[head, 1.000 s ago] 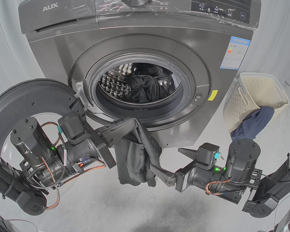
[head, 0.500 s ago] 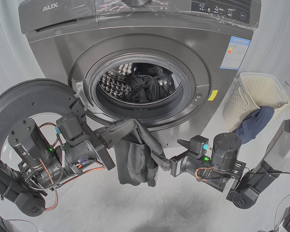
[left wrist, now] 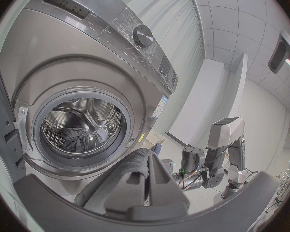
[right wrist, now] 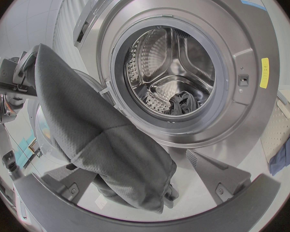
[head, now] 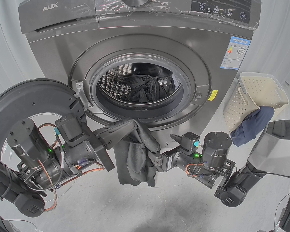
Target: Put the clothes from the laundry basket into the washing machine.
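Loading part-way through, read left to right. Door (head: 29, 97) of the washer (head: 170, 39) stands open. The left end effector (head: 132, 123), pressed together, pinches a dark grey garment (head: 135, 160) by its top edge. The cloth hangs free in front of the washer, below the lip of the opening and not yet inside. Drum (head: 114, 84): one black garment (head: 145, 89) already lies in it. The right end effector (head: 162, 146), spread, sits against the right side of the hanging cloth. In the right wrist view a fold lies between its fingers, unclamped. Basket (head: 261, 78), tilted beside the washer's right side, with a blue garment (head: 253, 123) spilling from its mouth. Judged state: one item loaded, one in transfer, at least one left to fetch. Whether the basket holds more cannot be told.
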`<state>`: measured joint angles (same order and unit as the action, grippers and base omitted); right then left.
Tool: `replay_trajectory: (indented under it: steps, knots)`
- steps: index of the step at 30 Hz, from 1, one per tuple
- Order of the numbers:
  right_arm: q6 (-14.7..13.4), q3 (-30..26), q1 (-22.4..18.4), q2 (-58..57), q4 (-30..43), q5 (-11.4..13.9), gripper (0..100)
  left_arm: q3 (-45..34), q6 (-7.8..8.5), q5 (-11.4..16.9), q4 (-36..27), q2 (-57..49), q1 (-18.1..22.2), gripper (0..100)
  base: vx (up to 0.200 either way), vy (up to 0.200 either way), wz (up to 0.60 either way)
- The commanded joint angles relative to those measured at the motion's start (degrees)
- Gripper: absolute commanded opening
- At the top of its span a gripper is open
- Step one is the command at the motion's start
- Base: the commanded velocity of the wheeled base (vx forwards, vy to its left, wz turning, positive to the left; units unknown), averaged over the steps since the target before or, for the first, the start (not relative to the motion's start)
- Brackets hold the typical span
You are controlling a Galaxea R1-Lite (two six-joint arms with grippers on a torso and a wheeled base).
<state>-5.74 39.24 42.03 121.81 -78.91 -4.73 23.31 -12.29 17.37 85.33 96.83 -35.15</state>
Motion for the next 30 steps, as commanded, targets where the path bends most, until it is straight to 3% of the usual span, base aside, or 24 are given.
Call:
replay_trajectory:
  steps: [1, 14, 15, 29, 30]
  knots:
    - [0.12, 1.45, 0.59, 0.89, -0.37, 0.07, 100, -0.11, -0.02, 0.03, 0.01, 0.11, 0.08, 0, 0.000, 0.000, 0.00]
    - [-0.15, 0.92, 1.82, -1.13, -3.88, 2.36, 100, -0.46, -0.10, 0.03, 0.01, 0.73, 0.17, 0, 0.000, 0.000, 0.00]
    - [-0.15, 0.84, 2.26, -1.22, -4.23, 2.44, 0, -0.37, -0.10, 0.03, 0.01, 0.82, 0.17, 0, 0.000, 0.000, 0.00]
    - [-0.23, -6.90, 2.70, -11.59, -5.29, 3.24, 0, -0.46, -0.81, 0.82, -0.08, 1.96, 0.17, 0, 0.000, 0.000, 0.00]
    - [-0.23, -7.43, 2.88, -12.47, -5.29, 3.24, 0, -0.37, -0.98, 0.82, -0.08, 2.05, 0.08, 100, 0.000, 0.000, 0.00]
